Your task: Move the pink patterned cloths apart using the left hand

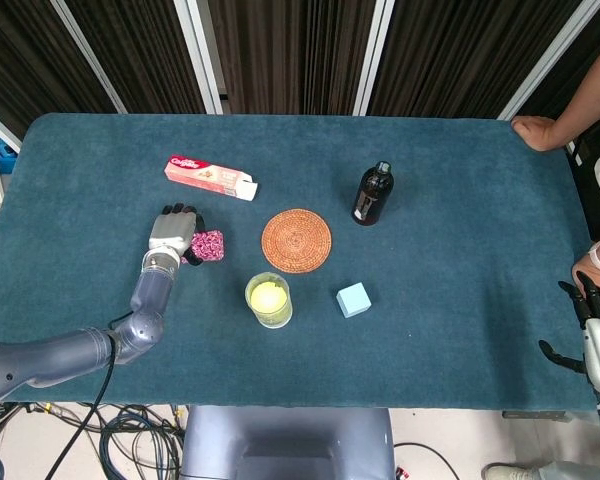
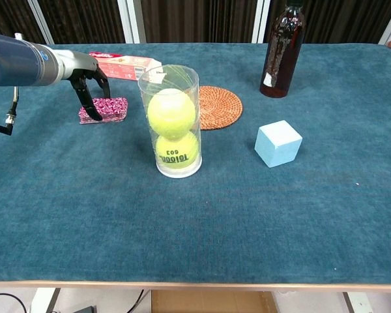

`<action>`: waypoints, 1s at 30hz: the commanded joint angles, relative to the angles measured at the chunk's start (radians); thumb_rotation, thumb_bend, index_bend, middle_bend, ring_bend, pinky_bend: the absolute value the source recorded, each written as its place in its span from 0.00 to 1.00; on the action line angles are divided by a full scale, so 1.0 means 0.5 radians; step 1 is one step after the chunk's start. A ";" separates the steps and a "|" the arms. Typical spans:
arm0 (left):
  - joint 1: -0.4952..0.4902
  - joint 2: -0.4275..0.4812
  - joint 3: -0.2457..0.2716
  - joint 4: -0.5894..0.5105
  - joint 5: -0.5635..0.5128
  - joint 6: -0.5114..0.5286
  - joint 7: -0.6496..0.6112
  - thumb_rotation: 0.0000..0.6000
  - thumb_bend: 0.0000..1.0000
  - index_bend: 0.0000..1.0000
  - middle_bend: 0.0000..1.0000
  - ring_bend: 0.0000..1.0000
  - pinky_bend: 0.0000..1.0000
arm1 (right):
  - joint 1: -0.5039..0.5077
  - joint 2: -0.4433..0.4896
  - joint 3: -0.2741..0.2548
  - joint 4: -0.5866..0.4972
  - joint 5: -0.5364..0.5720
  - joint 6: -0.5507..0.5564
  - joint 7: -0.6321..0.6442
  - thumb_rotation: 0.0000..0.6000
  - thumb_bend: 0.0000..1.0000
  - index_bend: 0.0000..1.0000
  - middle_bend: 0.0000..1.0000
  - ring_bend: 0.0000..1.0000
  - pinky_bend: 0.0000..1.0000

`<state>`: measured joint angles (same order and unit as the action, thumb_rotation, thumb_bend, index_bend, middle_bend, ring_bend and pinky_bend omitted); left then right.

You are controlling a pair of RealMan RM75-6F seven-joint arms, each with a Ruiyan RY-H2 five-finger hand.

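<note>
The pink patterned cloths (image 2: 105, 109), stacked on the desk (image 1: 430, 220) beside the toothpaste box (image 1: 210, 177), are touched by the left hand's (image 1: 172, 231) downward-curled fingers (image 2: 86, 98), though a closed grip cannot be confirmed; soft, light fabric is best pinched at an edge.

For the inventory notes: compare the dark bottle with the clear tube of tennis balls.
The dark bottle is opaque brown with a narrow neck; the clear tube is see-through, straight-sided and open-topped, showing two yellow balls. The bottle stands far back beside the woven coaster; the tube stands nearer the front. Both are upright on the table.
</note>
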<state>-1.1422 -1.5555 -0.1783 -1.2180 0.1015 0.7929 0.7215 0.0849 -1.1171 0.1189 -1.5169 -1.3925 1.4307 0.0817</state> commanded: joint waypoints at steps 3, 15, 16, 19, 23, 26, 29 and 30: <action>0.006 0.010 -0.003 -0.011 -0.005 -0.001 0.000 1.00 0.26 0.51 0.20 0.00 0.00 | -0.001 0.002 0.001 -0.002 0.001 0.002 0.002 1.00 0.18 0.13 0.01 0.07 0.19; 0.022 0.040 -0.017 -0.044 0.028 -0.009 -0.032 1.00 0.26 0.52 0.20 0.00 0.00 | -0.001 0.005 0.001 -0.005 0.003 -0.003 0.001 1.00 0.18 0.13 0.01 0.07 0.19; 0.024 0.042 -0.016 -0.048 0.033 -0.008 -0.034 1.00 0.26 0.52 0.20 0.00 0.00 | -0.002 0.006 0.001 -0.006 0.003 0.000 0.002 1.00 0.18 0.13 0.01 0.07 0.19; 0.028 0.058 -0.016 -0.079 0.050 0.002 -0.040 1.00 0.26 0.52 0.20 0.00 0.00 | -0.003 0.006 0.002 -0.006 0.005 0.001 0.004 1.00 0.18 0.13 0.01 0.07 0.19; 0.033 0.085 -0.014 -0.131 0.077 0.035 -0.044 1.00 0.26 0.53 0.20 0.00 0.00 | -0.003 0.005 0.001 -0.006 0.005 -0.001 0.005 1.00 0.18 0.13 0.01 0.07 0.19; 0.039 0.097 -0.016 -0.148 0.077 0.044 -0.053 1.00 0.26 0.53 0.20 0.00 0.00 | -0.002 0.006 0.001 -0.007 0.003 0.000 0.005 1.00 0.18 0.13 0.01 0.07 0.19; 0.047 0.108 -0.014 -0.167 0.093 0.045 -0.063 1.00 0.26 0.53 0.20 0.00 0.00 | -0.005 0.008 0.003 -0.007 0.007 0.003 0.006 1.00 0.18 0.13 0.01 0.07 0.19; 0.050 0.115 -0.013 -0.182 0.103 0.047 -0.067 1.00 0.26 0.53 0.20 0.00 0.00 | -0.006 0.007 0.004 -0.007 0.009 0.004 0.006 1.00 0.18 0.13 0.01 0.07 0.19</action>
<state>-1.1191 -1.5012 -0.1854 -1.3034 0.1484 0.8157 0.6901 0.0823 -1.1135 0.1206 -1.5204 -1.3882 1.4324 0.0847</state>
